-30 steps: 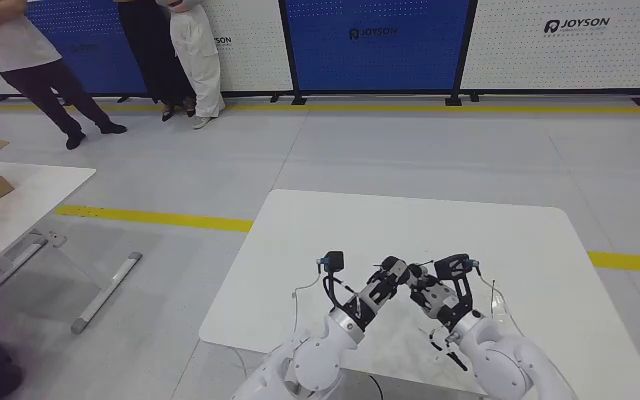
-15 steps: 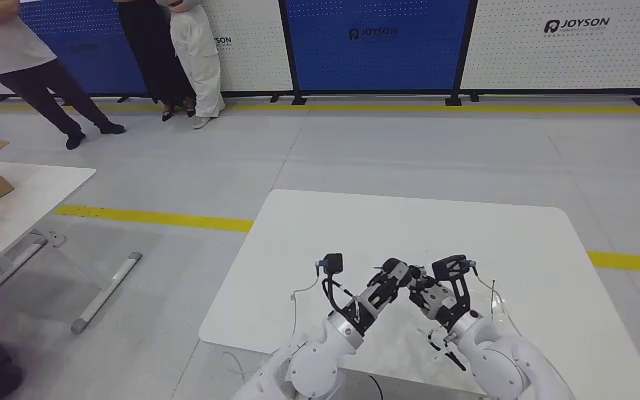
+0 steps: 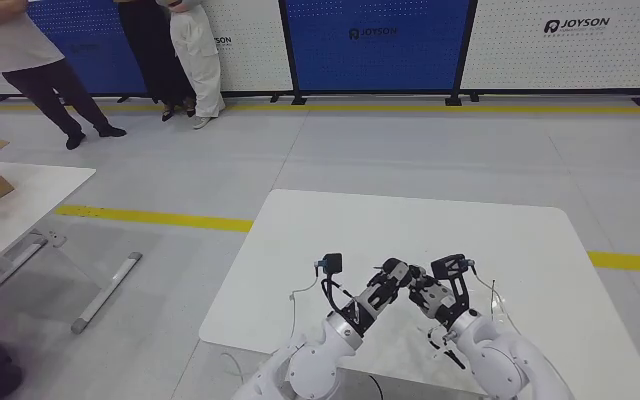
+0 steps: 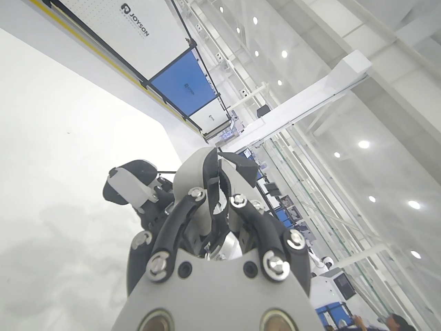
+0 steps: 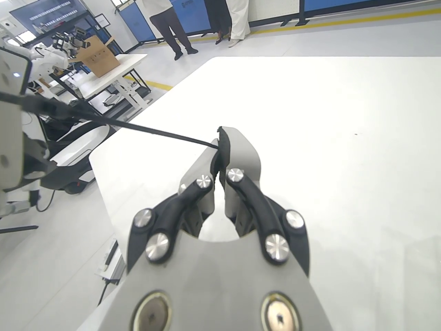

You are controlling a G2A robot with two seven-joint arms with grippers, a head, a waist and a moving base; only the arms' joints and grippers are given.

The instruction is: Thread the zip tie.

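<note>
This bay has a grey floor with a yellow floor line (image 3: 150,217) and blue and white partition panels (image 3: 375,40) along the back. My work surface is the white table (image 3: 420,215), and from the top view I see both arms raised over its near edge with their tips almost touching. The right gripper (image 5: 219,139) has its fingers clenched on 1 end of the black zip tie (image 5: 151,129). From that pinch the strap runs straight and taut through the air, well above the tabletop, toward the other arm. The left gripper (image 4: 218,154) has its fingers drawn together too. The strap disappears behind 1 of them, so I cannot see the contact itself. Since the tie hangs stretched between the 2 grippers, I judge that the left one is gripping its other end. As for progress, I read the pick-up as done, with the tie off the table and held on both sides. The threading itself looks undone to me, because the strap lies as a single straight line with no loop anywhere along it. I cannot make out the locking head in any view, so I cannot say which gripper holds it or how close the tip is to the slot. What I think is left is bending the strap round, lining the tail up with the head, and pushing it through.
</note>
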